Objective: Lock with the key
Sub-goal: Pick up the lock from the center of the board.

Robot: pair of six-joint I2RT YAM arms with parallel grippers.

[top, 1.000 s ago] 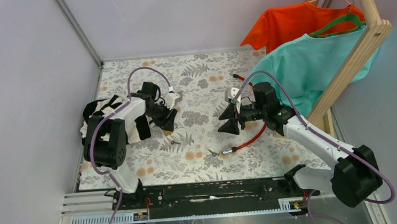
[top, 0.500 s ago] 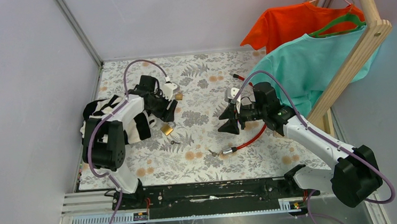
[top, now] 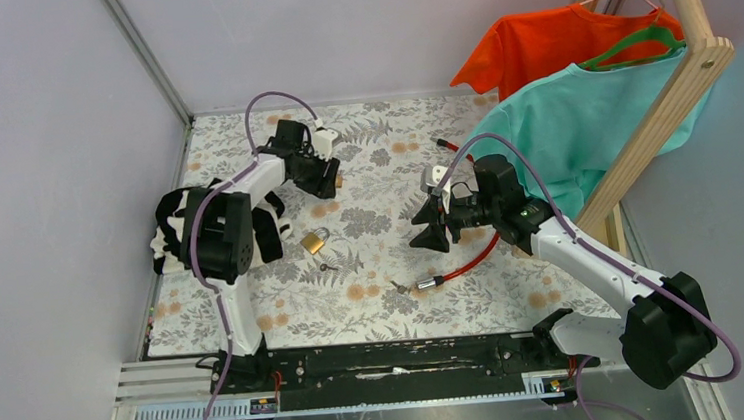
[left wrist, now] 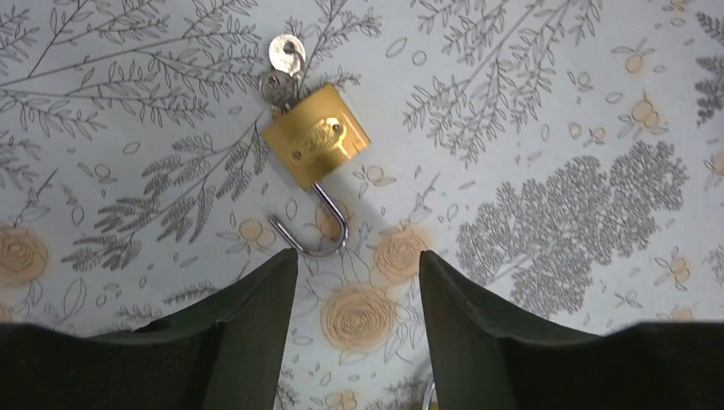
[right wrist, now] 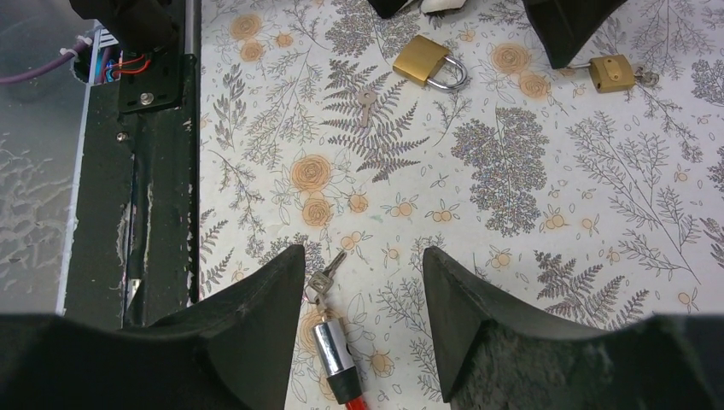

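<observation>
A small brass padlock (left wrist: 316, 143) lies on the flowered mat with its shackle swung open and keys (left wrist: 283, 61) in its base. My left gripper (left wrist: 357, 266) hovers open just short of the shackle, nothing between its fingers. From above, this padlock (top: 338, 182) sits beside the left gripper (top: 323, 177). A larger brass padlock (top: 313, 242) lies mid-mat with a loose key (top: 327, 268) near it. My right gripper (right wrist: 363, 256) is open above a key (right wrist: 331, 266) ringed to a red cable's chrome end (right wrist: 333, 350).
A zebra-striped cloth (top: 174, 226) lies at the mat's left edge under the left arm. The red cable (top: 472, 257) runs across the mat's right half. A wooden rack (top: 660, 97) with orange and teal shirts stands at the right. A black rail (top: 390, 359) borders the near edge.
The left gripper let go of the larger padlock, which now lies on the mat, and moved toward the far side to the small padlock. The right arm has not moved.
</observation>
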